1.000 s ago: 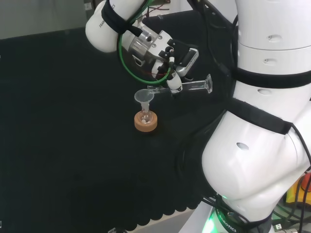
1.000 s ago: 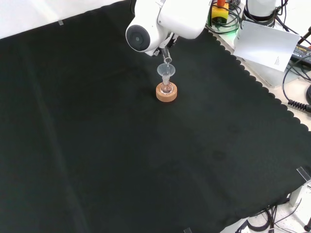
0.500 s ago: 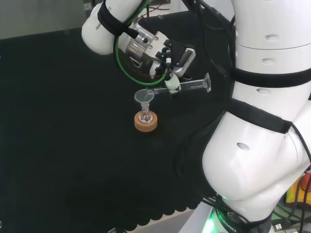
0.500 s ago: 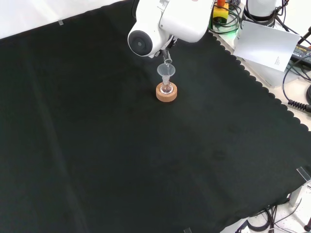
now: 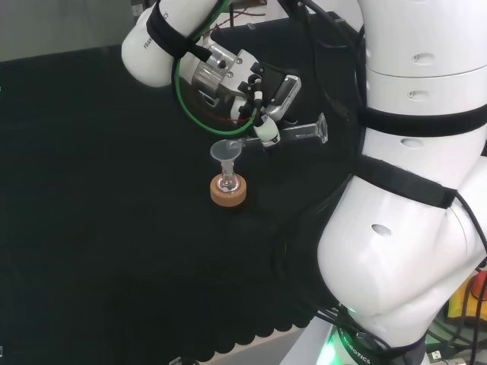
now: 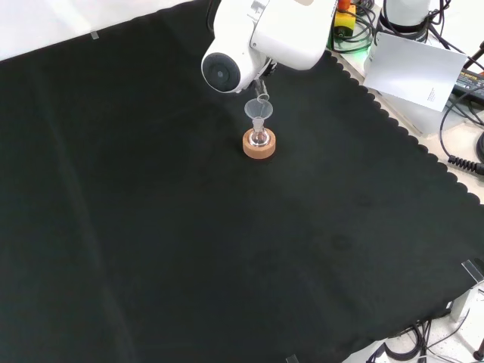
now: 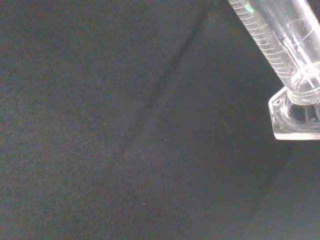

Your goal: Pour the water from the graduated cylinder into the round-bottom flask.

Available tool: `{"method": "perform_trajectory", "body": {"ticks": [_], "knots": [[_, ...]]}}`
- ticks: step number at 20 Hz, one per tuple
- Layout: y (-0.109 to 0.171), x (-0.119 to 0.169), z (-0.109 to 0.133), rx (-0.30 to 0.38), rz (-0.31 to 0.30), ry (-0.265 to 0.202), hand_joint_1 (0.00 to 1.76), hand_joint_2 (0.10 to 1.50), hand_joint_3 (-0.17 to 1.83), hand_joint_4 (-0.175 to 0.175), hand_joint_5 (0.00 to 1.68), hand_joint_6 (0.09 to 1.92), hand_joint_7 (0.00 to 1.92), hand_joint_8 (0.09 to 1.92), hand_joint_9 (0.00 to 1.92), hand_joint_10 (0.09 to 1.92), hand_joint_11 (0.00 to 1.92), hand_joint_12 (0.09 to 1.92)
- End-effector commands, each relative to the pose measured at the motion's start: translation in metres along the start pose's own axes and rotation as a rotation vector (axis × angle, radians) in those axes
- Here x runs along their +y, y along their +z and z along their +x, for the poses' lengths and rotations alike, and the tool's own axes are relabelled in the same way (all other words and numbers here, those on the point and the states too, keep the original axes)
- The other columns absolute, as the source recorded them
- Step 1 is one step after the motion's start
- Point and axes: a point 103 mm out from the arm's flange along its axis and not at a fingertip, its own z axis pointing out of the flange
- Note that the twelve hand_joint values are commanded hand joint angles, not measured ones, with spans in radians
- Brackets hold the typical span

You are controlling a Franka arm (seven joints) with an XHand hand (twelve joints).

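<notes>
The hand [image 5: 262, 95] has its fingers curled round the graduated cylinder [image 5: 293, 134], holding it nearly level with its mouth over the funnel [image 5: 225, 152]. The funnel sits in the round-bottom flask [image 5: 226, 184], on a cork ring [image 5: 229, 194] well inside the black cloth [image 6: 151, 227], toward its far edge in the front view.
</notes>
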Motion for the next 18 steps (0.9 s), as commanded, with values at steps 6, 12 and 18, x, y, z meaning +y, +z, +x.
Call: {"method": "perform_trajectory", "body": {"ticks": [6, 12, 18], "knots": [[-0.0012, -0.0017, 0.0004, -0.008, 0.001, 0.012, 1.12, 1.14, 0.0, -0.112, 0.95, 1.07, 1.18, 0.4, 1.38, 0.09, 1.23, 0.76], [-0.0004, -0.0028, -0.0005, 0.0, -0.001, 0.003, 1.12, 1.14, 0.0, -0.112, 0.95, 1.07, 1.18, 0.4, 1.38, 0.09, 1.23, 0.76], [0.0035, -0.0023, -0.0043, 0.014, -0.024, -0.012, 1.12, 1.14, 0.0, -0.111, 0.95, 1.07, 1.18, 0.4, 1.38, 0.09, 1.23, 0.76]]}}
